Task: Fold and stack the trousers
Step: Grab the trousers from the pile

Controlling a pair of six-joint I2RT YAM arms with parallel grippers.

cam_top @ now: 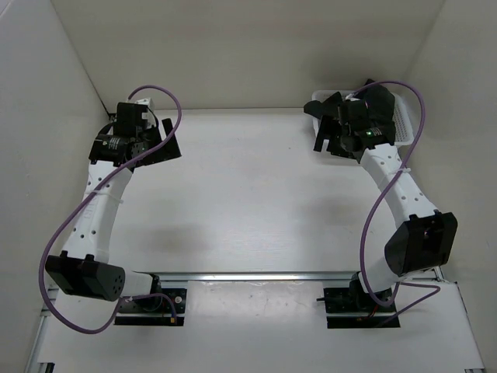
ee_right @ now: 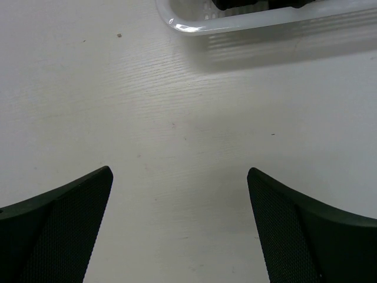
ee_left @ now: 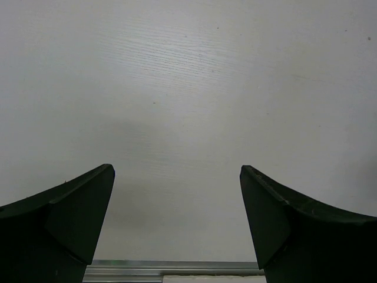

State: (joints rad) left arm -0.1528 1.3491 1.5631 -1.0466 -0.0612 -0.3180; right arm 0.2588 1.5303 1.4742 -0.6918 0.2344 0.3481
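We see the left gripper (ee_left: 177,174) with its jaws wide apart and nothing between them, above the bare white table (cam_top: 248,202) at the far left. The right gripper (ee_right: 179,174) is also wide open and holds nothing, just beside the white basket (ee_right: 235,23) in the far right corner. The trousers (ee_right: 235,5) show as a dark heap in this basket, partly hanging over its left rim.
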